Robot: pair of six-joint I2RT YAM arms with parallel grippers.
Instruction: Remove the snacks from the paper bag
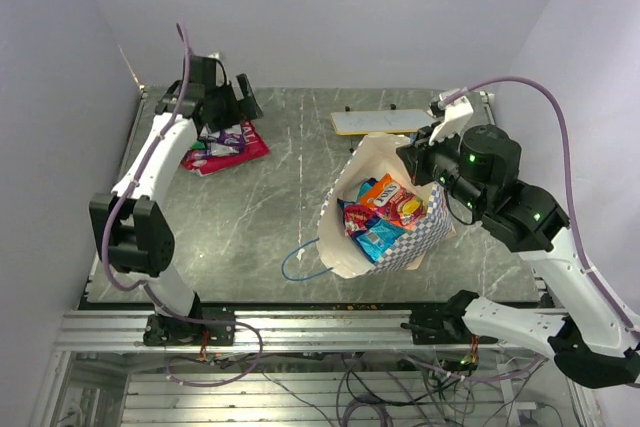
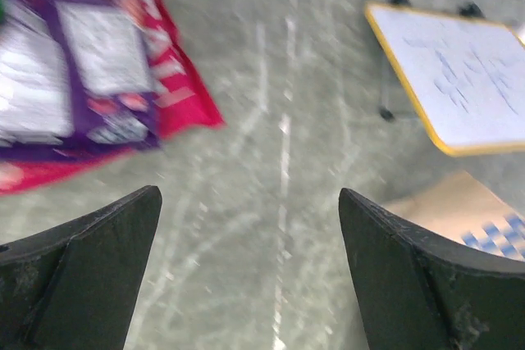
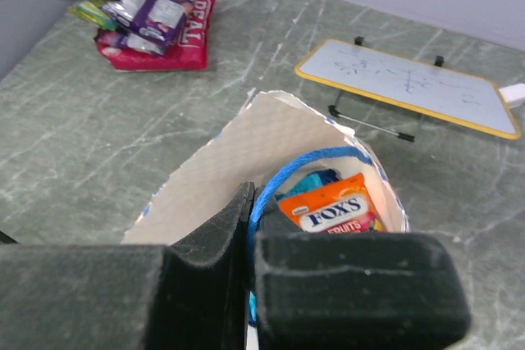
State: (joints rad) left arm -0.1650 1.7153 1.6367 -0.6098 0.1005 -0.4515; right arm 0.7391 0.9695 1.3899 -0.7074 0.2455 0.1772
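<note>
even, soft overhead light; left wrist view motion-blurred, the others sharp.

A yellow-rimmed whiteboard (image 1: 378, 121) on black feet rests on the grey marbled table (image 1: 290, 197).

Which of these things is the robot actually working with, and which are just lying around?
Part of the job:
- checkered paper bag
- snack packets inside it
- loose packets already out, piled at the far left

Just lying about:
- small whiteboard on black feet, behind the bag
</note>
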